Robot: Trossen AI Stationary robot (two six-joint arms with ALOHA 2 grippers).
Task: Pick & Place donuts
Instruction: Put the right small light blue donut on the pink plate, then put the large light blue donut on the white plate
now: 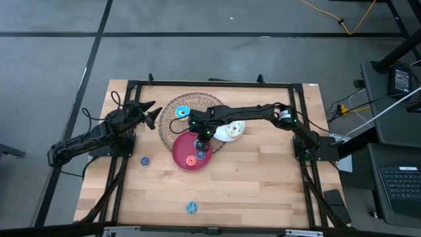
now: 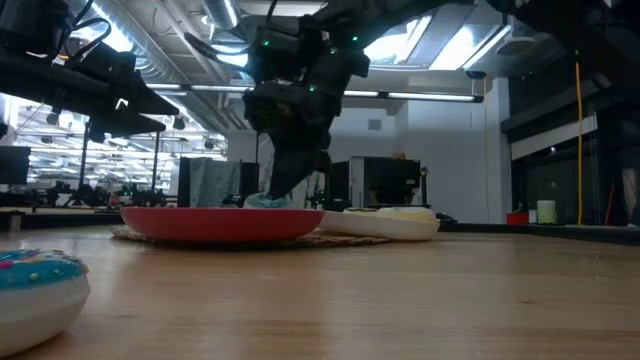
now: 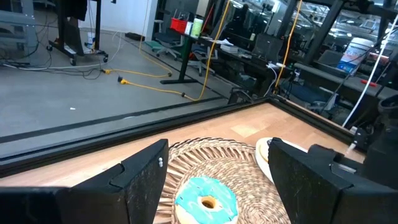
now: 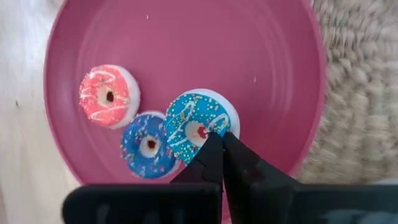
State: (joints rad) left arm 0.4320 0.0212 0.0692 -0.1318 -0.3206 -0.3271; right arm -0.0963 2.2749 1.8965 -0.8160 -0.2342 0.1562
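Cyan icing with sprinkles marks the near donut [image 2: 35, 285], which sits alone on the wooden table [image 1: 263, 178] by its front edge, also seen from above [image 1: 191, 208]. Farther in, a small blue donut [image 1: 145, 160] lies on the bare wood, left of the red plate [image 1: 181, 155]. On that plate the right gripper [image 4: 217, 140] has its fingers pressed together on the rim of a cyan-iced donut [image 4: 196, 124], which is tilted and leans against a blue donut [image 4: 148, 146]; a pink donut [image 4: 107, 95] lies flat just beside them. The plate overlaps the round wicker mat [image 1: 168, 112], and a white plate [image 1: 231, 131] sits to its right. Beyond, another cyan donut [image 3: 205, 199] rests on the mat. The left gripper [image 3: 217, 168] hovers near the mat's left side, fingers wide apart and holding nothing.
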